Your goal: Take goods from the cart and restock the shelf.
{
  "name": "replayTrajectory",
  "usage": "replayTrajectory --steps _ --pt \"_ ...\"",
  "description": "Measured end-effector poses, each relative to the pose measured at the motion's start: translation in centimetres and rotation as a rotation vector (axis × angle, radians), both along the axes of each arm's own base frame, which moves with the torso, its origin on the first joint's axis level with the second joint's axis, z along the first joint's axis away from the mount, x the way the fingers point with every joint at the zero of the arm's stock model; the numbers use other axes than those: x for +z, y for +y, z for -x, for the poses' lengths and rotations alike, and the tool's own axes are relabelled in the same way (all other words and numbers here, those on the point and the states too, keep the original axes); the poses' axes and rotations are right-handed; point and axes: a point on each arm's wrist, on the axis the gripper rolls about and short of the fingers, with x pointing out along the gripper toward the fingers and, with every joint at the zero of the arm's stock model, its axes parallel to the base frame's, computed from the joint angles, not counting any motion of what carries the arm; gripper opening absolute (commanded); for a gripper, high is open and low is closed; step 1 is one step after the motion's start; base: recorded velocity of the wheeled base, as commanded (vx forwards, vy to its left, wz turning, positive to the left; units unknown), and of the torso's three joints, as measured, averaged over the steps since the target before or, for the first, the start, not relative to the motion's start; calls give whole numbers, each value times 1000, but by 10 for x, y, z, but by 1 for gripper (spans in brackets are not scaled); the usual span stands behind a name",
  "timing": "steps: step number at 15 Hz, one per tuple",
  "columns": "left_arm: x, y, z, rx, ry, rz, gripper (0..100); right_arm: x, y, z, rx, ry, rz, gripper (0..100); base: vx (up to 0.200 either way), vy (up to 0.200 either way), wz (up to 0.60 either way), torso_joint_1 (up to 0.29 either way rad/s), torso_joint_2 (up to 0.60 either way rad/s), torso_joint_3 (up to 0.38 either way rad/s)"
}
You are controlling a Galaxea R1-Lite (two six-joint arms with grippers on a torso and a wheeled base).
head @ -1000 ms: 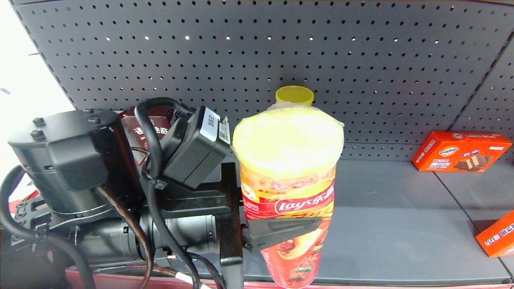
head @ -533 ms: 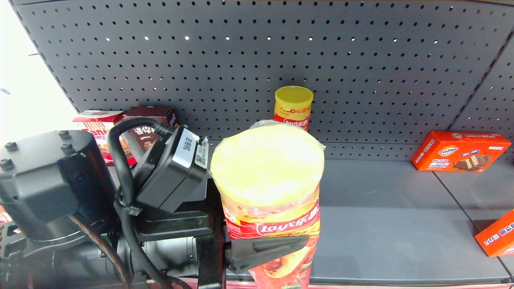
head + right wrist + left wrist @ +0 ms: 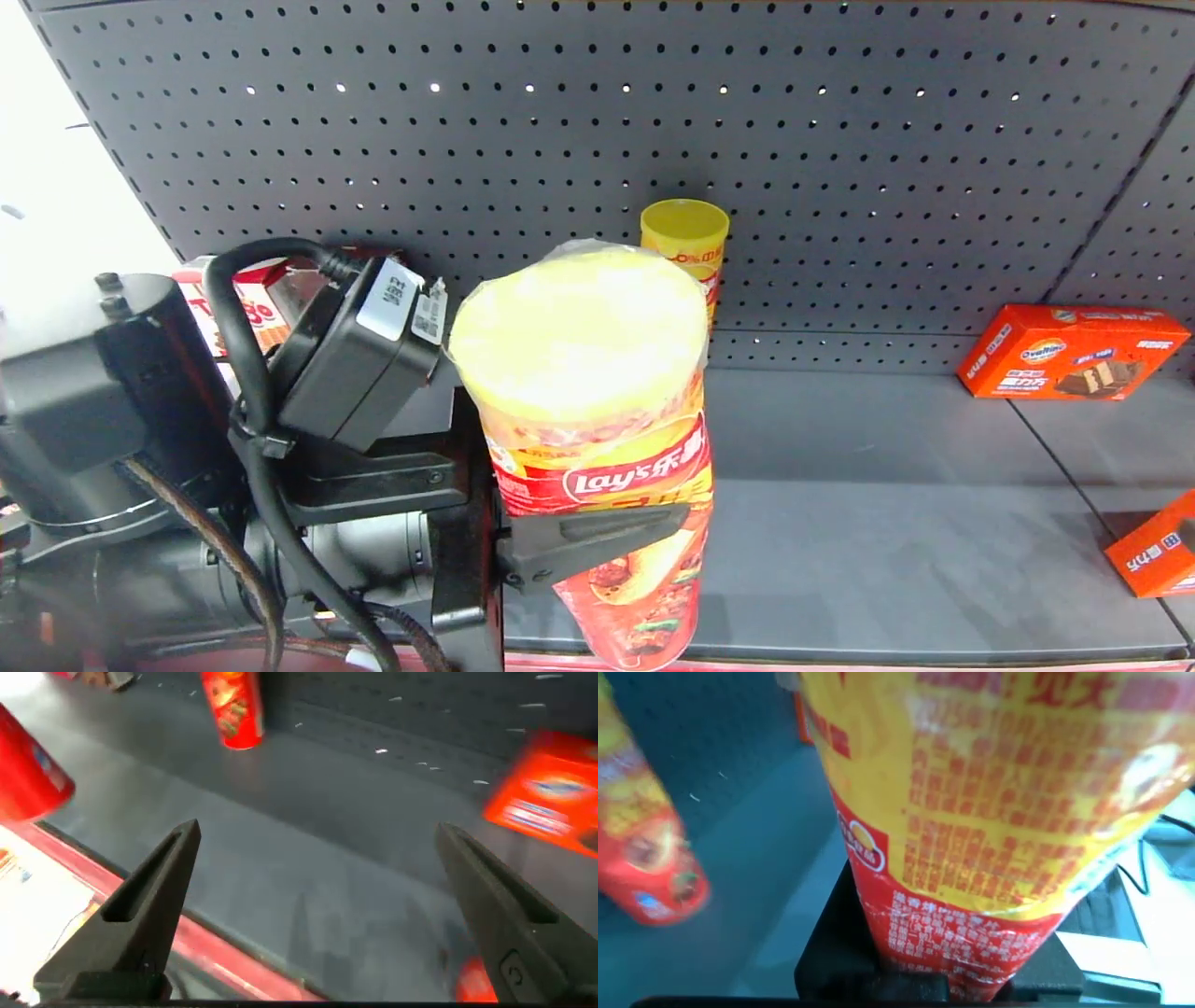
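My left gripper (image 3: 607, 527) is shut on a tall red and yellow chip can (image 3: 597, 439), gripping it around the middle. It holds the can upright just above the front edge of the grey shelf (image 3: 887, 523). In the left wrist view the held can (image 3: 971, 812) is pressed against the gripper. A second, matching can (image 3: 686, 243) stands at the back of the shelf by the pegboard, behind and to the right of the held one. My right gripper (image 3: 318, 924) hangs open over the shelf's front, nothing between its fingers; that standing can (image 3: 232, 709) is farther in.
An orange box (image 3: 1069, 353) lies at the back right of the shelf, another orange box (image 3: 1153, 551) at the right front. Red and brown boxes (image 3: 243, 299) sit at the back left behind my left arm. The shelf's red front lip (image 3: 234, 952) runs below my right gripper.
My left arm has carried the chip can to the left, dipping and then rising again. The can at the back has come out from behind the held one.
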Motion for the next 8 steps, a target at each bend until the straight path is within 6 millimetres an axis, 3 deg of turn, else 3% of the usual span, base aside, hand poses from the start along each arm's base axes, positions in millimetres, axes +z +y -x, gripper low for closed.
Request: replayTrajectory --steps 4,8 --pt "13 3 -8 31 15 -13 0 13 20 -59 95 2 20 100 0 0 0 0 0 0" --pt "29 4 -15 30 11 -11 0 16 44 -113 348 -52 42 100 0 0 0 0 0 0"
